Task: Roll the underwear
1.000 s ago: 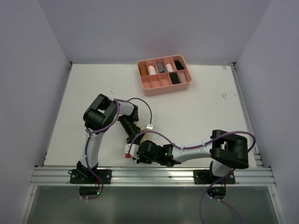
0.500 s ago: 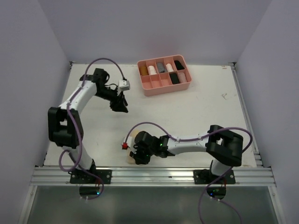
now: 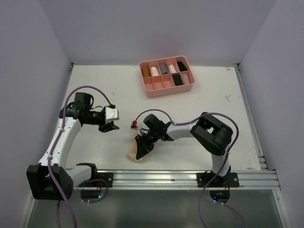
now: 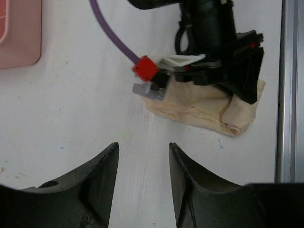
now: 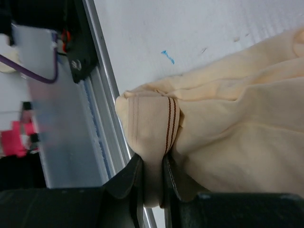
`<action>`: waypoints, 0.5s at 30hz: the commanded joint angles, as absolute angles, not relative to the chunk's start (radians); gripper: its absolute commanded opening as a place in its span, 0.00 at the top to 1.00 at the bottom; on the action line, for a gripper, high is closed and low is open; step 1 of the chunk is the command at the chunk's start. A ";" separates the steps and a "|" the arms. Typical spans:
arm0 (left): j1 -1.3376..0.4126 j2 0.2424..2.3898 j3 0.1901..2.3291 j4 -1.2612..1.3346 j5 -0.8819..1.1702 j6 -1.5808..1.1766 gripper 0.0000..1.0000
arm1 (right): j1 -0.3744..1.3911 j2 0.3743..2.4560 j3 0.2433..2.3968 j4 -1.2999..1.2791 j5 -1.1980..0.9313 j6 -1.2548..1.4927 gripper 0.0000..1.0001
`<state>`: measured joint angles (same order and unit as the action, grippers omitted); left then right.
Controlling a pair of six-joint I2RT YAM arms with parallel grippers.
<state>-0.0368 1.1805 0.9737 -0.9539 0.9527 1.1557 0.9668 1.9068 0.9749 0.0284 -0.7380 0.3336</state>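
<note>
Underwear (image 3: 131,155), pale tan, is seen bunched on the table (image 3: 199,118) at the near edge, just far of the metal rail (image 3: 156,176), slightly left of centre. A banded fold of the underwear is pinched between the closed jaws of the right gripper (image 5: 152,164). The left gripper (image 4: 142,148) is held open and empty over bare table, left of the underwear and apart from it. A pink tray (image 3: 167,90) is set far centre, rolled items in its compartments.

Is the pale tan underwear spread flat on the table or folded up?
Folded up: the tan underwear lies in stacked layers, and the right gripper is shut on a doubled-over banded edge.
</note>
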 commanded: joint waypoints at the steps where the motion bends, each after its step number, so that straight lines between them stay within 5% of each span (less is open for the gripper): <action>1: -0.031 1.083 0.907 -1.100 0.943 1.420 0.50 | 0.899 1.996 0.942 0.188 -0.830 0.497 1.00; 6: -0.096 0.933 0.747 -1.119 0.885 1.562 0.48 | 0.851 2.083 0.922 0.378 -0.916 0.610 1.00; 15: -0.498 0.857 0.558 -0.709 0.706 1.192 0.49 | 0.816 2.148 0.942 0.428 -0.950 0.673 1.00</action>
<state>-0.4328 0.8581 0.5903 -0.9291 0.7952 1.3285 0.8280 2.1006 0.9432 0.4171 -1.0470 0.6689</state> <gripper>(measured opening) 0.513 0.183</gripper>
